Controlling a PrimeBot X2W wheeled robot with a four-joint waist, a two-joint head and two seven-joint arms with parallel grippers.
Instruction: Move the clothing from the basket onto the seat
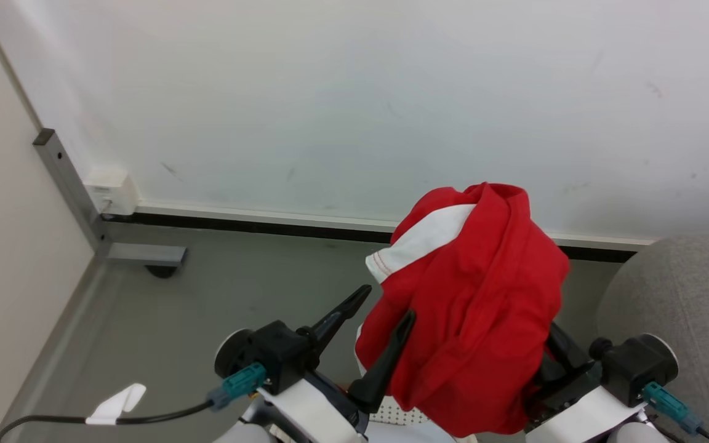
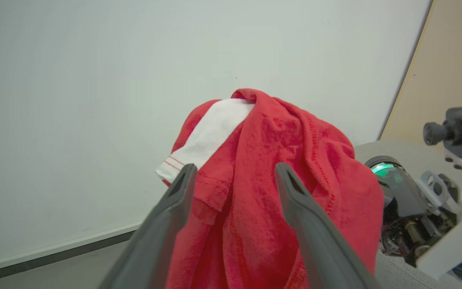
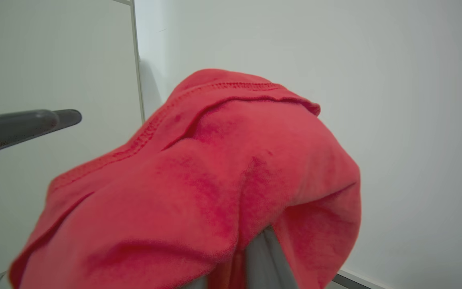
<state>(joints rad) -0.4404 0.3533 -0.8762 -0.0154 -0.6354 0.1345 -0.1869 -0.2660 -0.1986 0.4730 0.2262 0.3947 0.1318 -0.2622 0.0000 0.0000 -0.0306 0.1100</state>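
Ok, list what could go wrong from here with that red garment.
1. The clothing hangs bunched over the right gripper, whose jaws are hidden, while the left gripper stands open. With one arm carrying it, it could slide to the floor short of the seat.
2. One of the left gripper's fingers sits right at the fabric and might snag it as the arms part.

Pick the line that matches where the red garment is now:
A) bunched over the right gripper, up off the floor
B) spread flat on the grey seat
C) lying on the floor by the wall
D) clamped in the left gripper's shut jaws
A: the clothing hangs bunched over the right gripper, raised above the floor, while the left gripper has its jaws spread open beside it.
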